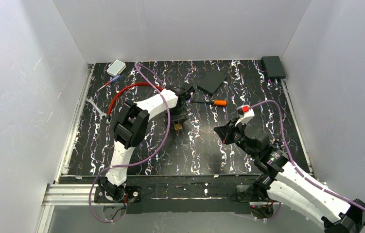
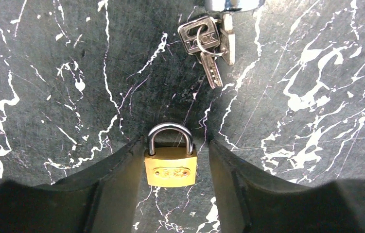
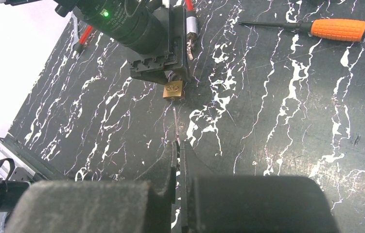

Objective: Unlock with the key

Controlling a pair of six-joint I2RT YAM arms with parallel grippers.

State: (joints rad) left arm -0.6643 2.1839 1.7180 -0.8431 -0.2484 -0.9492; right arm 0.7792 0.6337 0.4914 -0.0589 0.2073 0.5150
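The left gripper (image 2: 176, 148) reaches down to the marbled table (image 2: 49, 73), its jaws parted astride the small brass padlock (image 2: 170, 168), not clamped on it. A key (image 2: 208, 46) bunch lies just beyond the padlock's shackle. The right gripper (image 3: 178, 148) hovers apart, pinched closed on a thin key.

The table (image 1: 209, 155) is a black slab veined with white. A small brass padlock (image 2: 170, 167) lies flat near its middle. Just past the padlock's shackle end, apart from it, lies a key bunch (image 2: 208, 46). Behind and to the right of the padlock lies an orange-handled screwdriver (image 1: 214, 102), with a dark flat plate (image 1: 213, 81) beyond. Left of the padlock curves a red cable (image 1: 122, 92), and further left lies a wrench (image 1: 95, 108). Far back-left of the padlock sits a pale box (image 1: 116, 67), far back-right a black box (image 1: 273, 67).
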